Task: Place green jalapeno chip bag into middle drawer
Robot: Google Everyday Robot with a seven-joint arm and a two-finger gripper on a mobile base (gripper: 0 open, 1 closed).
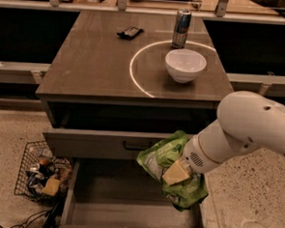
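camera view: the middle drawer (123,198) is pulled out at the bottom of the frame, its flat grey-brown floor bare. the gripper (177,173) hangs over the drawer's right half, above the floor. its jaws are closed down on the green jalapeno chip bag (158,157). one yellowish finger pad (176,173) is pressed flat on the bag's front, and the other finger is hidden behind the foil. the bag is off the floor and crumpled. it tilts from upper left to lower right, and its lower end is over the drawer's right wall. the white arm (243,127) comes in from the right of the drawer and ends at the bag. just above and behind the middle drawer is a narrower drawer front (87,143) with a small dark handle, open a little. further above is the brown countertop (92,64), which has a white ring mark. on it stand a white bowl (185,65), a can (181,28) and a small dark packet (129,32). left of the middle drawer, on the speckled floor, is a wire basket (27,163) holding mixed items.
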